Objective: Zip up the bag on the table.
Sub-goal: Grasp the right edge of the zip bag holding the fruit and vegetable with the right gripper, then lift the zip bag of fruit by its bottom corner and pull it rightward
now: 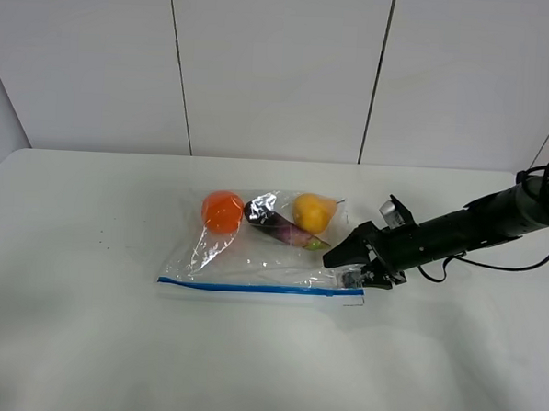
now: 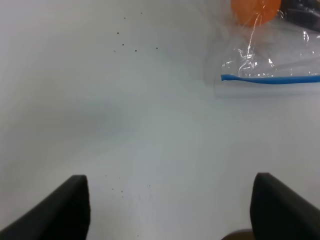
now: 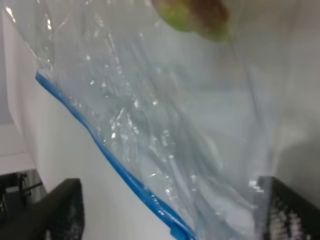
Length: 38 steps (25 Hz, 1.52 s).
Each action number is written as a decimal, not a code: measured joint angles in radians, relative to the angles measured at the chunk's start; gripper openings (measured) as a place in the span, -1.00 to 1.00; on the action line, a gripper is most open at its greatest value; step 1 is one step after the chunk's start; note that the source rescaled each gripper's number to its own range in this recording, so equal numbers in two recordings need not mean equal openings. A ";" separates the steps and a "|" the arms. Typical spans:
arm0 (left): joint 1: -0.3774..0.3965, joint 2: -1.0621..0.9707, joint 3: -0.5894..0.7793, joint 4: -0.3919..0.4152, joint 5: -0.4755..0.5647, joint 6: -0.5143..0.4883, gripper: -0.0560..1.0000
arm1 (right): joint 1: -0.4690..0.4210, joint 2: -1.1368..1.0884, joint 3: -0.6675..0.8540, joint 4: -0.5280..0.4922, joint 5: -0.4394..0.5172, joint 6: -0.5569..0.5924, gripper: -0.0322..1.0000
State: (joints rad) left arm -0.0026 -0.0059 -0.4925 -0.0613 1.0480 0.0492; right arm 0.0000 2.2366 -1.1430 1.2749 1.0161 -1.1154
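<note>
At the right end of the bag (image 1: pixel 254 246), our right jaws straddle the zipper strip (image 1: pixel 243 286), open; next we should pinch and slide. Left jaws open, idle.

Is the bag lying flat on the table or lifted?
Lying flat. The bag is spread on the table, its blue zipper strip straight along the tabletop; the right claw sits open at its corner.

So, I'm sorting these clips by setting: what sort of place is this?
Probably a robotics lab or test bench rather than a home: a bare white table, a plain white panelled wall behind it, and a black robot arm reaching to a clear zip bag.
</note>
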 joint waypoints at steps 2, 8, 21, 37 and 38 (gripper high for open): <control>0.000 0.000 0.000 0.000 0.000 0.000 0.91 | 0.006 0.000 0.000 -0.002 0.000 0.000 0.44; 0.000 0.000 0.000 0.000 0.000 0.000 0.91 | 0.008 0.000 0.000 -0.021 0.000 0.000 0.23; 0.000 0.000 0.000 0.000 0.000 0.000 0.91 | 0.008 0.000 0.000 -0.030 0.000 0.001 -0.86; 0.000 0.000 0.000 0.000 0.000 0.000 0.91 | 0.008 0.000 0.000 -0.009 0.163 0.035 -0.93; 0.000 0.000 0.000 0.000 0.000 0.000 0.91 | 0.008 0.000 0.000 -0.002 0.172 0.043 -0.93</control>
State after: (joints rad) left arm -0.0026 -0.0059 -0.4925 -0.0613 1.0480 0.0492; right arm 0.0078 2.2366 -1.1430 1.2731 1.1885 -1.0722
